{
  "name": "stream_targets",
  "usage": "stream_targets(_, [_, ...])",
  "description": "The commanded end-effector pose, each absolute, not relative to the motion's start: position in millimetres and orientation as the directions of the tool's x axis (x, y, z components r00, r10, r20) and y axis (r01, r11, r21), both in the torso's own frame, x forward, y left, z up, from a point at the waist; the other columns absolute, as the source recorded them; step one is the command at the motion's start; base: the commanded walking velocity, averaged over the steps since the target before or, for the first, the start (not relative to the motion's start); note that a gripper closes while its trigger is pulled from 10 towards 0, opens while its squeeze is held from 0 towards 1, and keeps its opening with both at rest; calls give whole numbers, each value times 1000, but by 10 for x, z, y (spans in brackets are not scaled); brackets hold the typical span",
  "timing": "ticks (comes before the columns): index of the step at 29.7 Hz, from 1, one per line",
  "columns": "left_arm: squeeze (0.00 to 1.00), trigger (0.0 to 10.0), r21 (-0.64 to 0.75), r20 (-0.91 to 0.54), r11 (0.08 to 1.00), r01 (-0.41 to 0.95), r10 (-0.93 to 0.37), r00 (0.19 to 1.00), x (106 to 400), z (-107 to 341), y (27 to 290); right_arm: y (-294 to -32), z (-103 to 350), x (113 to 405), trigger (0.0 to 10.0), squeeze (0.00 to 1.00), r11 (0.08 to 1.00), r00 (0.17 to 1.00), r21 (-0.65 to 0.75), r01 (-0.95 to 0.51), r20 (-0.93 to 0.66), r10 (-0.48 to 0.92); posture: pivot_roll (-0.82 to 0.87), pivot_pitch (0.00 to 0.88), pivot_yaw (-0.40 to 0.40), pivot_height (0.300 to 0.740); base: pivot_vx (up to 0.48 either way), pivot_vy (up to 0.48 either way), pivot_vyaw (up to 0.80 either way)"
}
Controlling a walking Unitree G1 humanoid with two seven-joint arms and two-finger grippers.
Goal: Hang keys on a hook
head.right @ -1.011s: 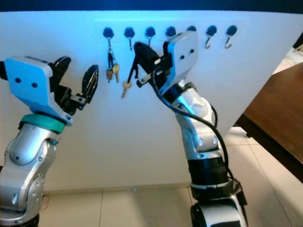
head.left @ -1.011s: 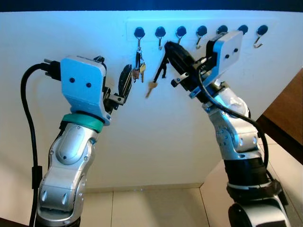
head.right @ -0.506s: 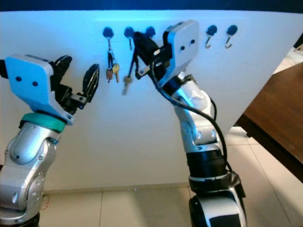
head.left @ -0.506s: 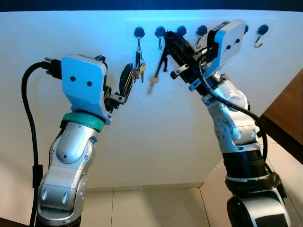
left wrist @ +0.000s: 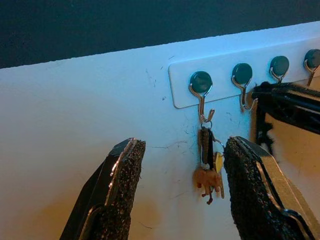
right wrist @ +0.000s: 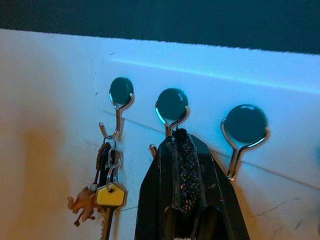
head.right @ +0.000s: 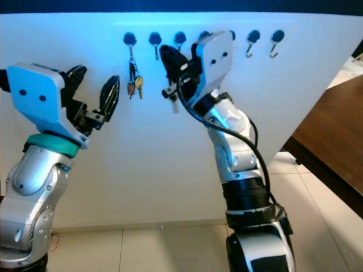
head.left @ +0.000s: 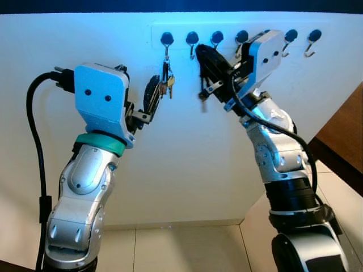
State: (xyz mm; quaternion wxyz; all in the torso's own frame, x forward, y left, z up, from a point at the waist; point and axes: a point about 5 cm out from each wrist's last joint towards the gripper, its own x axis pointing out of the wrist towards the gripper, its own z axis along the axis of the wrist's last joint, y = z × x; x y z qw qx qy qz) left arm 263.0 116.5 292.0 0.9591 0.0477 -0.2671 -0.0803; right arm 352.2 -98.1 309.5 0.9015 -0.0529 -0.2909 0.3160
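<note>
A white rack (head.left: 232,35) of several hooks runs along the top of the wall. A hung key bunch (head.left: 168,78) with a yellow tag dangles from its first hook (head.left: 166,39). My right gripper (head.left: 200,52) is shut on a second set of keys (head.left: 203,90), which swings blurred beneath it. Its fingertips (right wrist: 180,142) sit right at the second hook (right wrist: 171,107); whether the key ring touches that hook I cannot tell. My left gripper (head.right: 91,85) is held open to the left of the hung bunch (left wrist: 207,162), apart from it.
Further hooks (head.left: 311,42) to the right of my right arm carry nothing. A dark wooden piece of furniture (head.left: 347,130) stands at the right edge. Pale floor tiles (head.left: 170,249) lie below the white wall (head.left: 187,170).
My right gripper has shifted slightly sideways towards the second hook. Its keys have swung from hanging out to the left to under the fingers. The left arm has stayed put.
</note>
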Motion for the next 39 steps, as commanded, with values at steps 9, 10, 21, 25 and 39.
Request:
stream_targets(9, [0, 10000, 135, 497, 982, 132, -183, 848, 2622, 2921, 1160, -838, 3226, 3414, 10000, 0, 743, 539, -310, -594, 532, 653, -99, 70, 75, 740, 0, 0, 0])
stream_targets(10, [0, 10000, 135, 497, 982, 132, -183, 848, 2622, 2921, 1160, -838, 3226, 3414, 10000, 0, 743, 539, -310, -594, 532, 653, -99, 70, 75, 740, 0, 0, 0])
stream_targets(21, [0, 10000, 131, 498, 982, 137, -185, 847, 2623, 2934, 1147, -770, 3242, 3353, 10000, 0, 708, 492, -335, -621, 537, 685, -97, 76, 74, 740, 0, 0, 0])
stream_targets(25, [0, 10000, 133, 499, 981, 140, -188, 846, 2616, 2928, 1134, -820, 3235, 3338, 10000, 0, 736, 514, -327, -593, 550, 659, -93, 66, 69, 740, 0, 0, 0])
stream_targets(39, [0, 10000, 139, 496, 975, 175, -221, 840, 2645, 2926, 1097, -1210, 2814, 3283, 10000, 0, 868, 710, -187, -460, 509, 486, -122, 54, 93, 740, 0, 0, 0])
